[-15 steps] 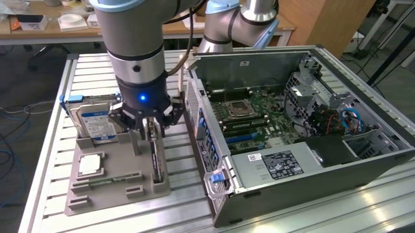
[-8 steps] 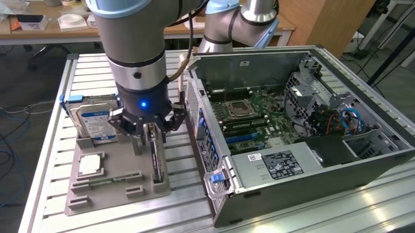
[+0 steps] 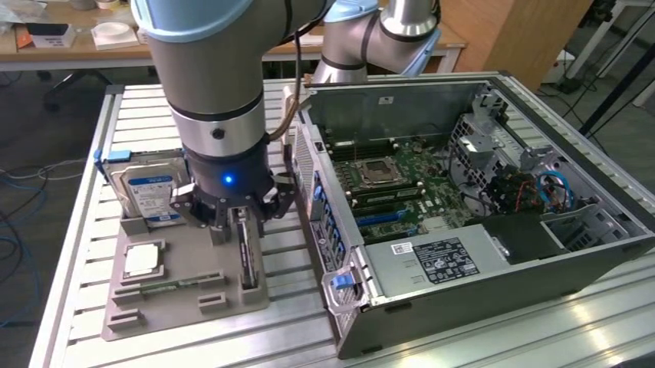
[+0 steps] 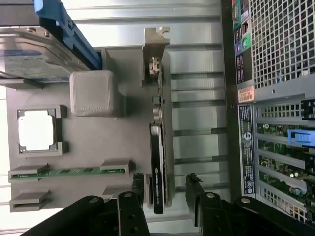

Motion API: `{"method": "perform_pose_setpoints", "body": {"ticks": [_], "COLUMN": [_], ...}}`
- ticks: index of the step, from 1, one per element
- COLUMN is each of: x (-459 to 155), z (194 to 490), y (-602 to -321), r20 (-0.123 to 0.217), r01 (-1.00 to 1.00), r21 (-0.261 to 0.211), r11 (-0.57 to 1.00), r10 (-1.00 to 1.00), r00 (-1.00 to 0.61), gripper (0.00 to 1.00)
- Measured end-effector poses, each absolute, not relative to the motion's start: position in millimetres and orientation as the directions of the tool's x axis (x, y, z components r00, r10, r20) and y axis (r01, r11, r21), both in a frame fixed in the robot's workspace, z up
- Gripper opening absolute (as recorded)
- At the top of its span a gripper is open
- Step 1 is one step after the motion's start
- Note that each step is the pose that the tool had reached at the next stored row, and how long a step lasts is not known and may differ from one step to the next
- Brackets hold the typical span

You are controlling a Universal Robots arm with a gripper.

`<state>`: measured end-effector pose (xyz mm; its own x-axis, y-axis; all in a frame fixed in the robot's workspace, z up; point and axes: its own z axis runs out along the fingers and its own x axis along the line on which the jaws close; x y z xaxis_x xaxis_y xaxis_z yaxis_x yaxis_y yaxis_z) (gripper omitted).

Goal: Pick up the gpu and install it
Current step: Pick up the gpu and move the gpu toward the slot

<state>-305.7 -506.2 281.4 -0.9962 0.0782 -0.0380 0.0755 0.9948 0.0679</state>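
The gpu (image 3: 248,259) stands on edge as a narrow black card in a slot of the grey holder tray (image 3: 179,313). My gripper (image 3: 238,224) hangs right over the card's near end, open, with a finger on each side. In the wrist view the gpu (image 4: 157,147) runs lengthwise with its metal bracket at the far end. The gripper (image 4: 166,191) straddles the card's near end, with a gap between each black finger (image 4: 195,189) and the card. Nothing is held.
The open computer case (image 3: 573,268) lies to the exterior view's right, motherboard (image 3: 404,188) exposed. The tray also holds a hard drive (image 3: 149,192), a square CPU (image 3: 143,261) and a memory stick (image 3: 164,285). A slatted metal table (image 3: 72,230) carries everything.
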Motion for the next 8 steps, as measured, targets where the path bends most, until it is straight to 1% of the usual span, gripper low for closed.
{"method": "perform_pose_setpoints", "body": {"ticks": [8], "x": [-305.8], "z": [278.7], "y": [-508.1], "r20": [-0.038], "r01": [0.076], "r21": [0.07], "r11": [0.995], "r10": [0.078], "r00": [-0.996], "gripper": [0.47]}}
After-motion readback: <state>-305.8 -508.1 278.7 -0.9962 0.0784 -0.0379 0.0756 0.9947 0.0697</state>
